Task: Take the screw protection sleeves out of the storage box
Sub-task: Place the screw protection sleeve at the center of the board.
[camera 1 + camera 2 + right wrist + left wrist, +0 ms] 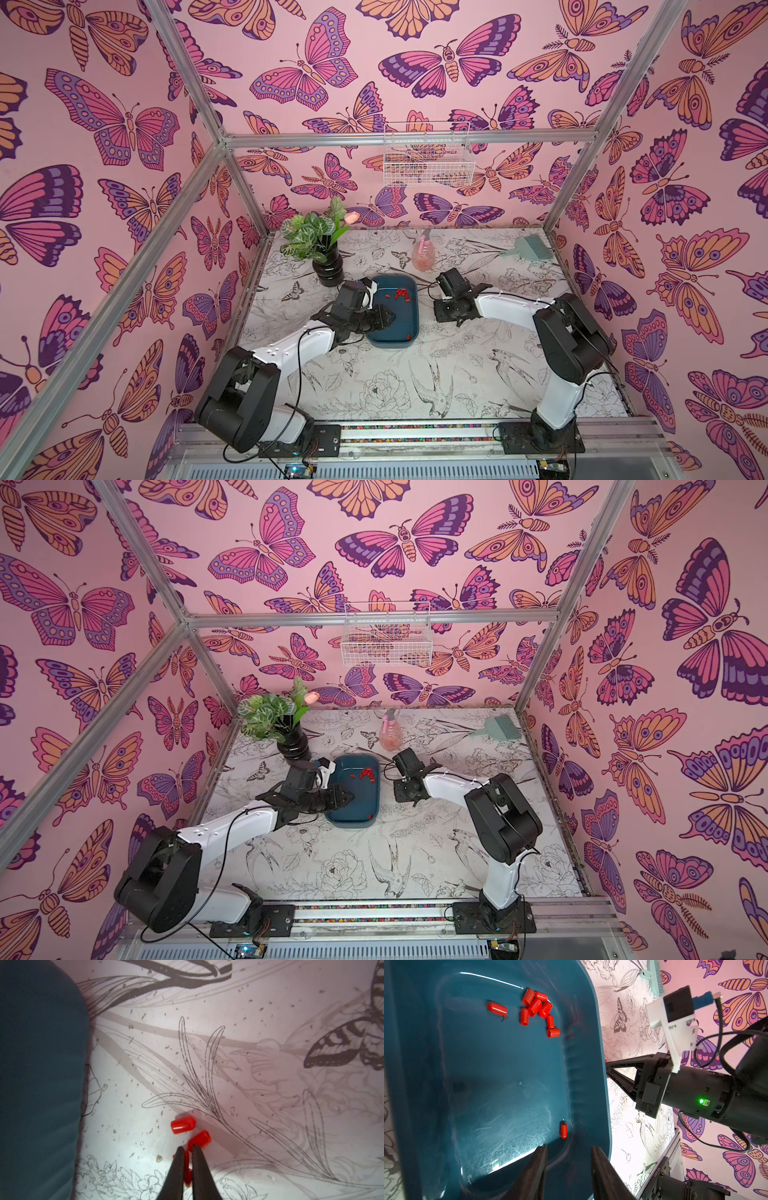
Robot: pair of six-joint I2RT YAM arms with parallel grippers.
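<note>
In both top views the storage box (395,324) (357,804) lies on the table (457,374) between the arms, with screw protection sleeves (402,294) clustered at its far end. The left wrist view shows the left gripper (569,1148) partly open and empty over the box floor. In the right wrist view the right gripper (188,1148) is nearly closed beside the box, with one sleeve in the slit. I cannot tell whether it pinches. Two more sleeves lie on the table.

A white wire basket (428,164) hung on the back rail. On the flower-and-bird printed worktop (374,374) stood a black vase (328,270) of green leaves with a pink tulip (352,216). Beside it stood a pink spray bottle (424,254), and a mint-green comb-toothed brush (534,248) lay well apart.
</note>
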